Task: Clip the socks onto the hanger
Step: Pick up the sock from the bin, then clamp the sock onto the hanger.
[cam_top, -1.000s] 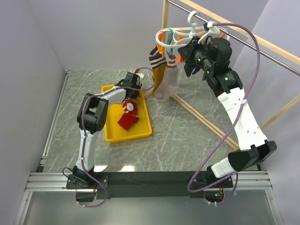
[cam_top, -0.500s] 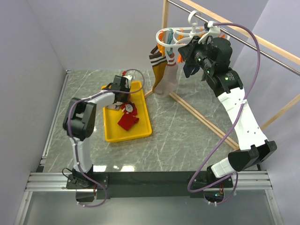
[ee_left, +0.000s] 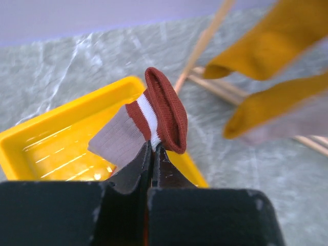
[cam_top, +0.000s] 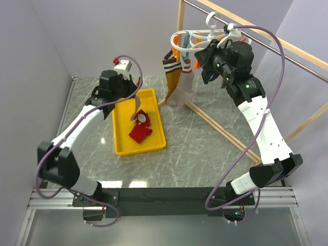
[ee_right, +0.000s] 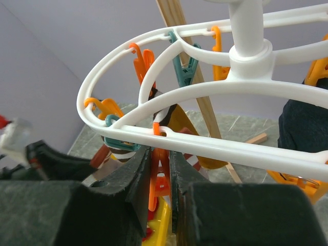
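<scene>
- One grey fabric sock with red-and-white striped cuff [ee_left: 147, 122], pinched at the cuff in left gripper [ee_left: 152, 154], fingers closed, held above yellow plastic tray [ee_left: 46, 154].
- Right gripper [ee_right: 160, 169] clamped tight on orange plastic clip [ee_right: 157, 180] of white oval plastic hanger [ee_right: 249, 51].
- Red sock [cam_top: 139, 132] lying in tray.

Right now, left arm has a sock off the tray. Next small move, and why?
Probably swing the left gripper across toward the hanger: it is shut on the striped-cuff sock above the yellow tray, while the right gripper pinches an orange clip there, likely ready for the cuff.
</scene>
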Controlling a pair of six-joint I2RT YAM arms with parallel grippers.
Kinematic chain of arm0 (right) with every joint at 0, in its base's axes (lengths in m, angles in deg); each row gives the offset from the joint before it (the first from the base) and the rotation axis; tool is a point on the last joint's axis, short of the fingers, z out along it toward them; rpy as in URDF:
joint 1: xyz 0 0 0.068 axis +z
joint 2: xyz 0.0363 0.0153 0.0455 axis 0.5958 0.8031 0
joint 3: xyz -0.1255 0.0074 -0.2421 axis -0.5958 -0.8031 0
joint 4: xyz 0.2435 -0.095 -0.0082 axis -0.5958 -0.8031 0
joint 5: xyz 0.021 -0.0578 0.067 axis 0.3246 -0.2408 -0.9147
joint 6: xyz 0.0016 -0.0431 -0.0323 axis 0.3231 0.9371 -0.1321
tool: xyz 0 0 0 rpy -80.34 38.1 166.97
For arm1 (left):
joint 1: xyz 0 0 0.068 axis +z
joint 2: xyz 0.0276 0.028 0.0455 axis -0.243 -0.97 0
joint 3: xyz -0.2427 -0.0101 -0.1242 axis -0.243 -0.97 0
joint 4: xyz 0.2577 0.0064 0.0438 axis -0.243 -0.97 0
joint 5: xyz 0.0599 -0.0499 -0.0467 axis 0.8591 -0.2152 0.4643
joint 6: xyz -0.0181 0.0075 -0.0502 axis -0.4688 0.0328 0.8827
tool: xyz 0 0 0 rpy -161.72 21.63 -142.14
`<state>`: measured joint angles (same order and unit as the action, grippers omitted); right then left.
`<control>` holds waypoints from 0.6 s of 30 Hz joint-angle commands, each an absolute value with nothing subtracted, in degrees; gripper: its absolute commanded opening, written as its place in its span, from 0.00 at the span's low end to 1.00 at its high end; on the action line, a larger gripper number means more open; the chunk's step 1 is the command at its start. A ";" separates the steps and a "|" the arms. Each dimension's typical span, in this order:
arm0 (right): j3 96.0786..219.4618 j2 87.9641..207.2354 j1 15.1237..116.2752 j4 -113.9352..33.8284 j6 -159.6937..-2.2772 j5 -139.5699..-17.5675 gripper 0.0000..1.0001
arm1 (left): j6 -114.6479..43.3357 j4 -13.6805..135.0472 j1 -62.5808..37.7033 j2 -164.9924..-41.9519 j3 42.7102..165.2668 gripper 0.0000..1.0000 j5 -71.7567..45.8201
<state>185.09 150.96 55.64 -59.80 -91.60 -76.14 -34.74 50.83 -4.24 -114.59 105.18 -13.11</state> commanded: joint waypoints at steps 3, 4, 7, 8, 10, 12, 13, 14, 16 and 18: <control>186.02 148.96 54.85 -56.51 -93.07 -74.00 0.00 | -33.17 51.72 -9.57 -103.94 102.14 0.01 -18.33; 186.11 149.05 54.85 -56.51 -93.15 -74.00 0.00 | -33.09 51.72 -12.19 -102.70 101.87 0.01 -17.81; 186.81 149.49 54.77 -57.04 -93.42 -74.09 0.00 | -29.85 52.51 -15.98 -98.04 100.82 0.01 -19.29; 186.81 149.49 54.77 -56.95 -93.59 -74.18 0.00 | -29.05 52.60 -17.22 -97.07 100.64 0.01 -19.47; 186.55 149.31 54.85 -56.51 -93.86 -74.09 0.00 | -27.91 52.25 -20.98 -94.78 100.81 0.01 -18.51; 186.11 149.05 54.77 -56.16 -93.86 -74.09 0.00 | -27.55 51.90 -24.59 -94.16 101.77 0.01 -17.28; 186.28 149.22 54.85 -56.42 -93.86 -74.00 0.00 | -27.11 51.99 -25.66 -94.42 102.22 0.01 -16.93; 186.37 149.31 54.85 -56.59 -93.51 -74.00 0.00 | -26.76 52.25 -26.54 -94.77 103.18 0.01 -17.10; 186.99 149.57 54.85 -57.65 -93.07 -73.22 0.00 | -25.97 53.12 -29.69 -96.44 104.06 0.01 -16.22; 188.56 150.36 54.77 -59.75 -92.45 -72.69 0.00 | -25.71 53.66 -31.81 -98.81 105.90 0.01 -13.43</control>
